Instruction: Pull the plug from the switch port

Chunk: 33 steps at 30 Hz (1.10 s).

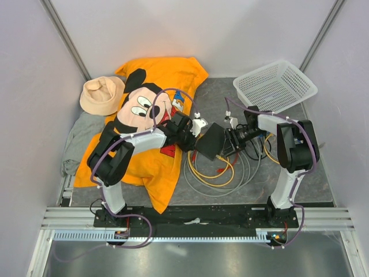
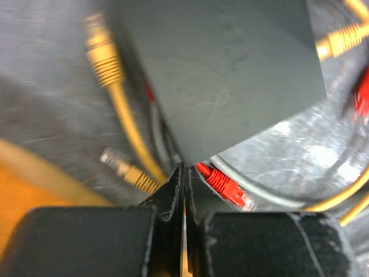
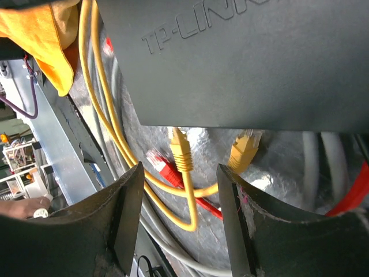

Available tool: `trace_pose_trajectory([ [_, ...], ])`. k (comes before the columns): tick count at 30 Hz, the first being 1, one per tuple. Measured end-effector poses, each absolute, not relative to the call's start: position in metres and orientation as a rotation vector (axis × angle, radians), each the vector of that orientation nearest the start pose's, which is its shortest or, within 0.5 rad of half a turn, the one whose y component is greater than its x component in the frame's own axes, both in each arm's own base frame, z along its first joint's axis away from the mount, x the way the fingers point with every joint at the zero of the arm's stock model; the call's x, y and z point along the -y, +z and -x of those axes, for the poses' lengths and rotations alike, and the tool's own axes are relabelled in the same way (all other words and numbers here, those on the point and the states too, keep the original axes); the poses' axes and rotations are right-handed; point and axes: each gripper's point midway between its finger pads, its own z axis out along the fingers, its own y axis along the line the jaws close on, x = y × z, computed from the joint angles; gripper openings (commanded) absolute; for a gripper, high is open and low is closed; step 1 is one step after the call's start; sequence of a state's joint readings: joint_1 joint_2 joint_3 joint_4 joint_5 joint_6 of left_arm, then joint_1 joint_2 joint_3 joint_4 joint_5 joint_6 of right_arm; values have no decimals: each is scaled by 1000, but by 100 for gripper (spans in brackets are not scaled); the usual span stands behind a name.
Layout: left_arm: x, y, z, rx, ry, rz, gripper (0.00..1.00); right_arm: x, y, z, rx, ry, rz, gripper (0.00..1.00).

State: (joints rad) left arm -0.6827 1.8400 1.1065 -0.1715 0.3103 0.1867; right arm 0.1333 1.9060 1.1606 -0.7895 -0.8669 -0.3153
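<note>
The matte-black flat plastic switch box [image 1: 210, 141] sits tilted over loose coils of yellow and grey cable [image 1: 216, 176], midway across the dark grey surface [image 1: 323, 179] between the arms. A yellow moulded network plug [image 3: 181, 151] enters its edge, with a second beside it. The box looks light and slick, so it will likely slide unless braced. The plug body is stiff, so grip there rather than on the limp cord. The right claw [image 3: 180, 179] is spread either side of that plug; the left claw [image 2: 183, 182] is pressed together at the box's corner.

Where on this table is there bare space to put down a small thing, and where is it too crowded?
Bare mat lies behind the switch, between the orange Mickey cloth and the white basket. A strip also lies between the cable coil and the black base plate. The centre is crowded.
</note>
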Motion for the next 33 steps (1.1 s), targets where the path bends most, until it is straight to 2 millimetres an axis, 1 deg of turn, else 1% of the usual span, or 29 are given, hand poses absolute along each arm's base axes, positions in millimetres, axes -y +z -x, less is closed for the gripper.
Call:
trace_pose_trajectory([
  [2,305,36,-313,-2216,-587,-1160,2,-165,40,-277,-2684,1267,633,61],
  [4,305,41,-315,-2208,-608,-1156,2,-166,39,-277,-2686,1270,630,60],
  [9,312,52,-302,-2187,-719,-1187,2,-170,40,-278,-2675,1282,629,58],
  [12,319,60,-297,-2168,-775,-1192,2,-171,39,-278,-2676,1289,624,56],
  [15,324,67,-298,-2156,-800,-1188,2,-172,37,-278,-2679,1293,622,55],
  [18,329,73,-303,-2147,-810,-1172,1,-173,36,-278,-2682,1293,622,54],
  [21,333,70,-308,-2159,-814,-1157,2,-173,32,-278,-2694,1285,616,52],
  [24,332,55,-308,-2206,-809,-1148,2,-173,26,-276,-2723,1282,602,51],
  [25,334,53,-307,-2208,-821,-1147,1,-173,25,-276,-2727,1290,595,50],
  [33,335,53,-309,-2203,-803,-1145,2,-177,24,-276,-2747,1341,553,49],
])
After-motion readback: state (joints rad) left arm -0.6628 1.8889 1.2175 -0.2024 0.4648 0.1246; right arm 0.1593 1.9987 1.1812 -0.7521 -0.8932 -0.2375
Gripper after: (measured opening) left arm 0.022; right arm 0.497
